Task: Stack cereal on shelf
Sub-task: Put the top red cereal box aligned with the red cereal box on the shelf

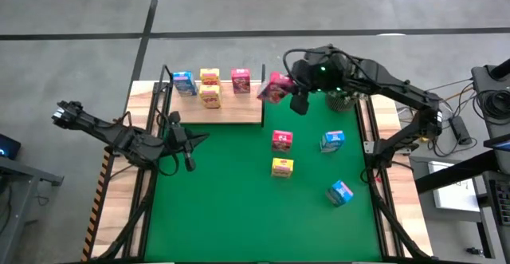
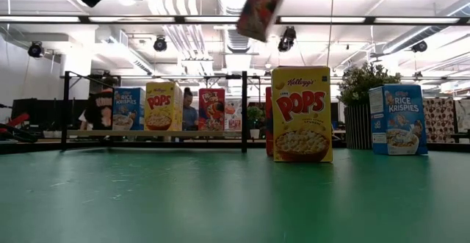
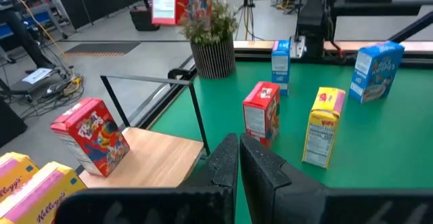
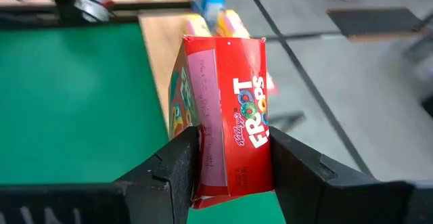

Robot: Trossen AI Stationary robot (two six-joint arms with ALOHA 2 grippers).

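Observation:
My right gripper (image 4: 230,176) is shut on a red-pink cereal box (image 1: 275,87), raised high beside the shelf's right end; the low view shows the box (image 2: 258,8) tilted near the ceiling line. The shelf (image 1: 239,112), a light-wood board with black posts, carries a blue box (image 1: 183,82), two yellow boxes (image 1: 209,76) and a pink one (image 1: 241,80), standing on their bases. My left gripper (image 1: 190,148) is shut and holds nothing, over the green mat just in front of the shelf. My right gripper pinches the red-pink box between its two fingers, one on each of two opposite faces, at the box's end nearest the wrist (image 4: 233,183). The box is lifted clear of mat and shelf, and tilted, sticking out beyond the fingertips (image 4: 179,170).
On the green mat (image 1: 223,216) stand a pink box (image 1: 281,140), a yellow box (image 1: 282,167) and two blue boxes (image 1: 332,140) (image 1: 340,192). A potted plant (image 1: 343,98) sits at the far right corner under the right arm. The mat's near-left part is bare.

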